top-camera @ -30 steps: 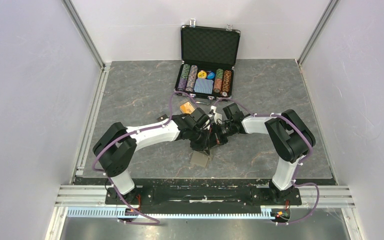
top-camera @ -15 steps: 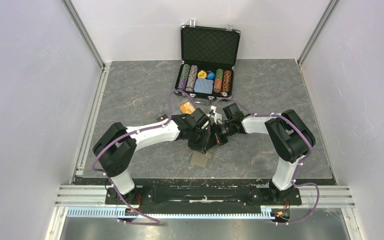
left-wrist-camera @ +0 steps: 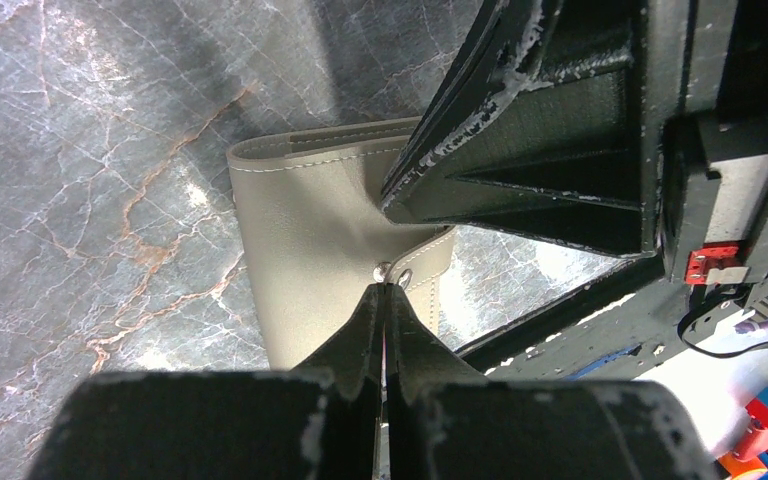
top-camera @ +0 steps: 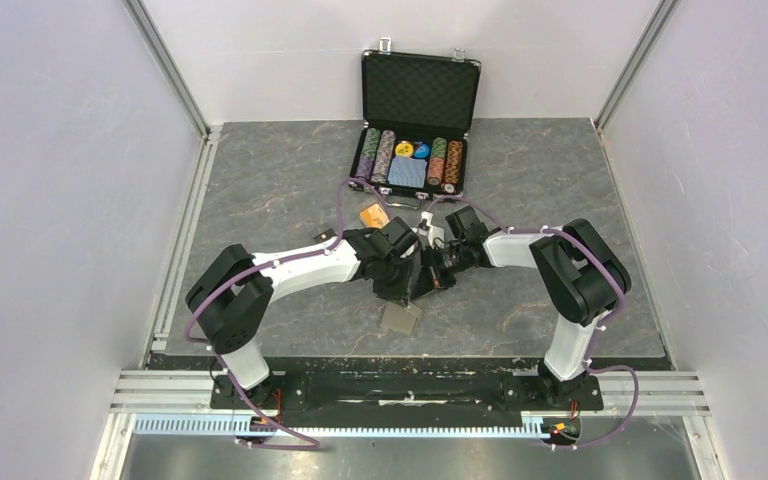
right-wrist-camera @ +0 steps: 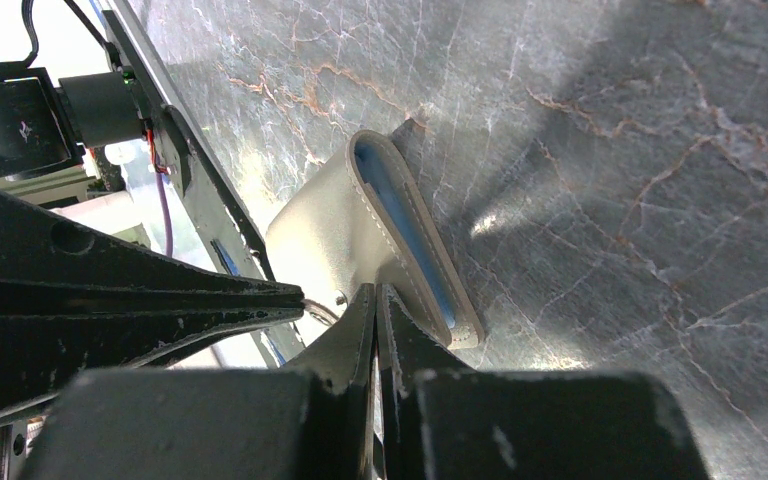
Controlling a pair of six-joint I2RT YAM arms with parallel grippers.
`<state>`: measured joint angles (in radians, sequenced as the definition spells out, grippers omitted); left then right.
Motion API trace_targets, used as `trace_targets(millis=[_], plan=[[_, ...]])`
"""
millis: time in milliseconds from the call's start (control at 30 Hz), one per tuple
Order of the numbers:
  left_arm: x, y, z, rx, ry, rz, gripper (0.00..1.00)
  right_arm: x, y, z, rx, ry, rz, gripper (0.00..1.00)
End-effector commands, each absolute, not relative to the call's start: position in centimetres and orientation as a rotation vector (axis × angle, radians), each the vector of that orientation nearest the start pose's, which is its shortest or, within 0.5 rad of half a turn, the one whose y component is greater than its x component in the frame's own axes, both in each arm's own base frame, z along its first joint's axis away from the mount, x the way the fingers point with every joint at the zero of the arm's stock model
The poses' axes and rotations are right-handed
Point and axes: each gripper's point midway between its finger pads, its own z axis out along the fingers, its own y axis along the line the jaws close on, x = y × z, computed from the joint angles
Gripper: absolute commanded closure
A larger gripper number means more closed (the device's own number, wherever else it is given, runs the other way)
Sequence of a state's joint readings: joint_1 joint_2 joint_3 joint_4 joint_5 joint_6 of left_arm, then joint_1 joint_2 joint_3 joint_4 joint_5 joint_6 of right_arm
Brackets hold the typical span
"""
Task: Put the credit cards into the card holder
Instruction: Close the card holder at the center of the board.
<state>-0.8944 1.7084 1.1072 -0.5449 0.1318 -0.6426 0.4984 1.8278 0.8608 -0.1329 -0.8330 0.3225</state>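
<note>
I'm counting one card holder [top-camera: 400,318], khaki-grey, lying toward the near edge of the table [top-camera: 260,170]. I'm seeing one orange credit card [top-camera: 373,214] nearer the middle, though I'm not making out whether more are stacked under it. I'm also seeing one small black card [top-camera: 323,236] to its left. At the far edge I'm looking at one open poker chip case [top-camera: 421,90]. Inside it I'm counting four rows of chips [top-camera: 384,155], one blue deck [top-camera: 407,172] and two round tokens [top-camera: 404,149], one yellow and one blue. I'm working with two grippers: the left gripper [left-wrist-camera: 385,290] and the right gripper [right-wrist-camera: 375,290].
</note>
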Motion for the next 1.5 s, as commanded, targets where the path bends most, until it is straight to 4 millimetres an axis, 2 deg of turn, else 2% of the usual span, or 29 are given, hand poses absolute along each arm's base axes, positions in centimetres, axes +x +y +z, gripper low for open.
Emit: trace_targets(millis=[0, 500, 867, 1033, 1200, 1467], plan=[[19.9, -31.9, 5.6, 0.423, 2.809, -0.557, 0.98, 20.1, 25.1, -1.2, -0.516, 2.845, 1.168, 1.0], [18.6, -30.9, 4.3, 0.379, 2.862, -0.548, 0.98, 20.1, 25.0, -1.3, -0.521, 2.849, 1.162, 1.0], [18.4, -30.3, 3.1, 0.371, 2.889, -0.499, 0.98, 20.3, 25.1, -0.9, -0.53, 2.835, 1.166, 1.0], [18.4, -30.4, 2.9, 0.374, 2.896, -0.497, 0.98, 20.6, 25.6, 0.5, -0.573, 2.77, 1.21, 1.0], [18.6, -30.6, 2.9, 0.378, 2.892, -0.497, 0.98, 20.9, 26.3, 2.7, -0.625, 2.679, 1.262, 1.0], [18.7, -30.7, 3.1, 0.38, 2.885, -0.502, 0.98, 20.1, 27.4, 4.8, -0.684, 2.591, 1.41, 1.0]])
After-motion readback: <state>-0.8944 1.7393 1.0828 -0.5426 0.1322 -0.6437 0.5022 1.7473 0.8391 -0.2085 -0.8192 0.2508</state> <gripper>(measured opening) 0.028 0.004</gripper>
